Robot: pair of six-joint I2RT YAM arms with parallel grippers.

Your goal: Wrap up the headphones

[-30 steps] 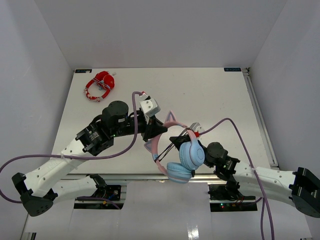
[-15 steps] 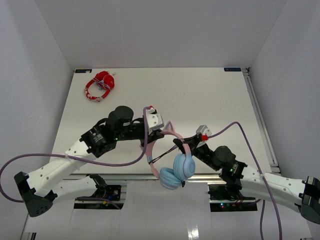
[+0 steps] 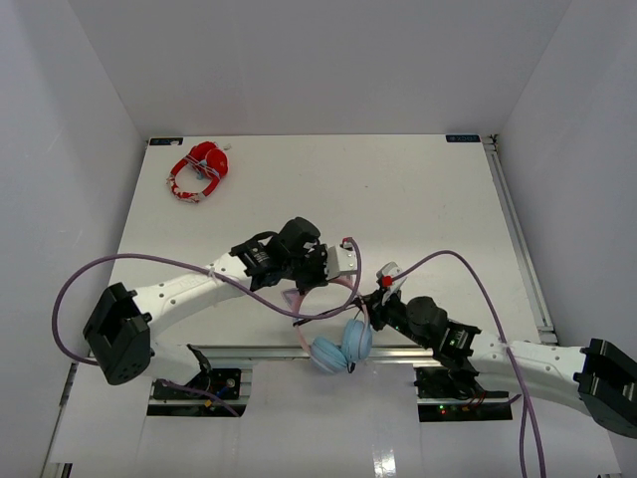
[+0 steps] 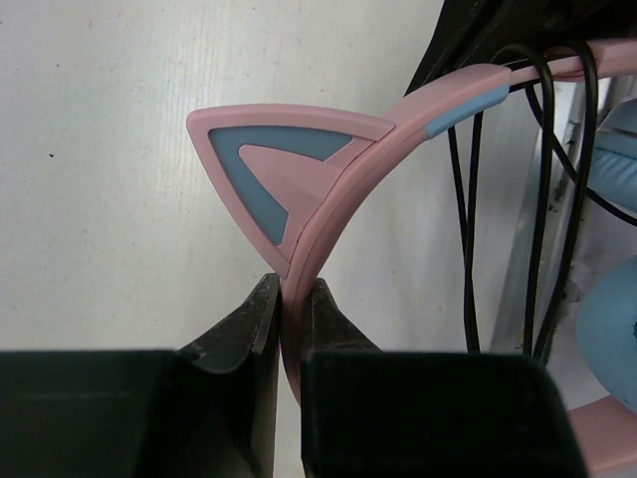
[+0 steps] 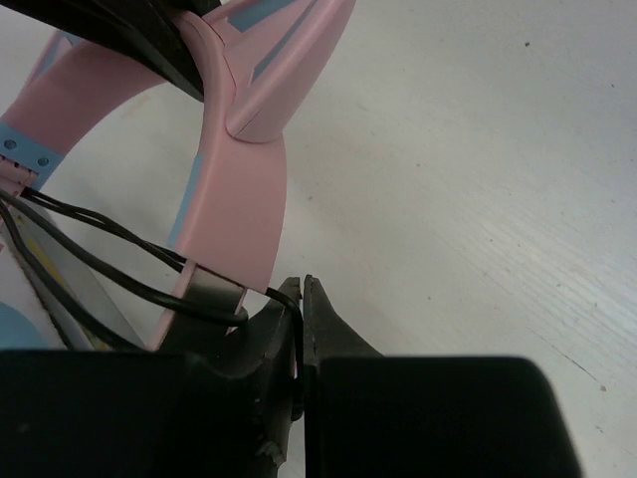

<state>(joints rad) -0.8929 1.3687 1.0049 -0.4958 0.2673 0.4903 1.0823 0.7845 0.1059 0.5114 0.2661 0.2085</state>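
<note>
While the left fingers (image 4: pixel 234 339) are clamping the pink headband (image 4: pixel 328 219) just below a cat ear (image 4: pixel 284 159), the right fingers (image 5: pixel 338 334) are pinching together on the black cable (image 4: pixel 468 259). The headphones (image 3: pixel 343 344) are hanging at the surface's (image 3: pixel 418 189) near edge, with cable loops crossing the headband. Red headphones (image 3: pixel 199 171) are lying far-left, well apart.

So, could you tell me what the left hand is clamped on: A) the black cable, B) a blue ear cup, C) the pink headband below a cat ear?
C: in the left wrist view the left hand pinches the pink headband just under the cat ear.
</note>
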